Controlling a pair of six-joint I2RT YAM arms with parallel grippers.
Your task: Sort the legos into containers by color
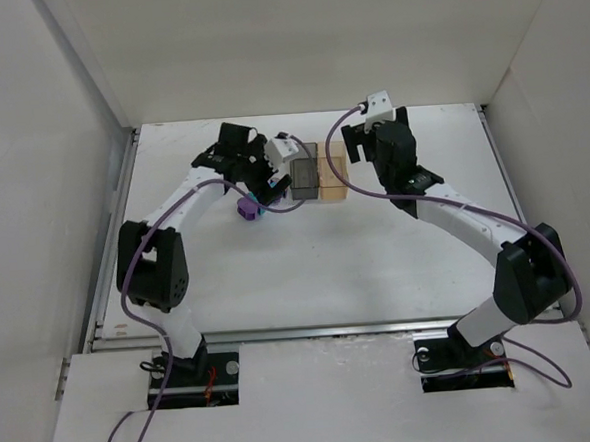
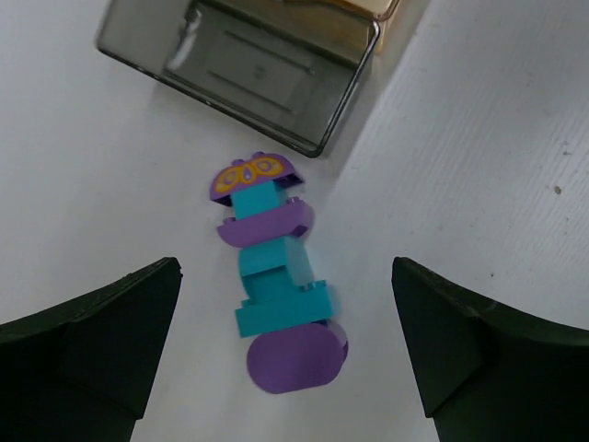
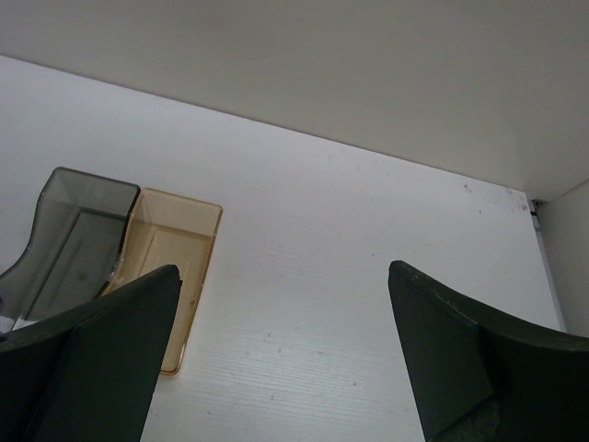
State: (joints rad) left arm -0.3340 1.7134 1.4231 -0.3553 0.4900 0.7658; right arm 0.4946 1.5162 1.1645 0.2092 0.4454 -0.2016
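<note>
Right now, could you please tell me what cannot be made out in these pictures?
- Top view: the lego stack is mostly hidden under the left arm's wrist; only a purple end and bits of the rest show.
- Left wrist view: the amber container is cut off by the top edge.
- Right wrist view: the near end of the grey container is hidden behind a finger; the lego stack is out of frame.

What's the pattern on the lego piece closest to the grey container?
The lego piece is purple with an orange-yellow print, clearest in the left wrist view.
</note>
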